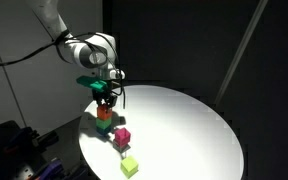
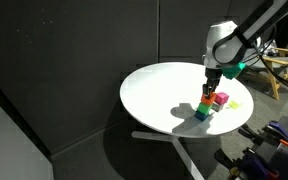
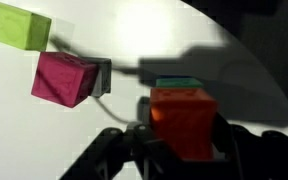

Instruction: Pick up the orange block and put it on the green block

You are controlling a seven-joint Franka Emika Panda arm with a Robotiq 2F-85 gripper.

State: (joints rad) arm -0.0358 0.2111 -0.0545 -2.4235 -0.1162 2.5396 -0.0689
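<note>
wrist view, entries left to right. lime cube [image 3: 21, 25]: at 10 o'clock of the frame, loose on the white round table [image 3: 114, 30], well apart from the stack. magenta cube [image 3: 66, 78]: at 9 o'clock, near the lime cube, nothing touching it. orange block [image 3: 182, 122]: low in the frame toward 5 o'clock, seated in the gripper [image 3: 182, 140], whose jaws are pinching it on two opposite faces. green block [image 3: 177, 84]: only a thin edge shows at the orange block's 12 o'clock side, the rest hidden beneath it. in an exterior view the orange block [image 1: 104, 113] stands directly over the green one with the wrist right above it. whether the two faces touch or are just apart cannot be told. risks, as judged: the orange block looks offset toward one edge of the green block, so letting go could leave it overhanging and tip it off. release before contact could bounce it off. fingers reaching below its lower edge could shove the green block sideways. the magenta cube, lying near, could be clipped by a spreading finger.
</note>
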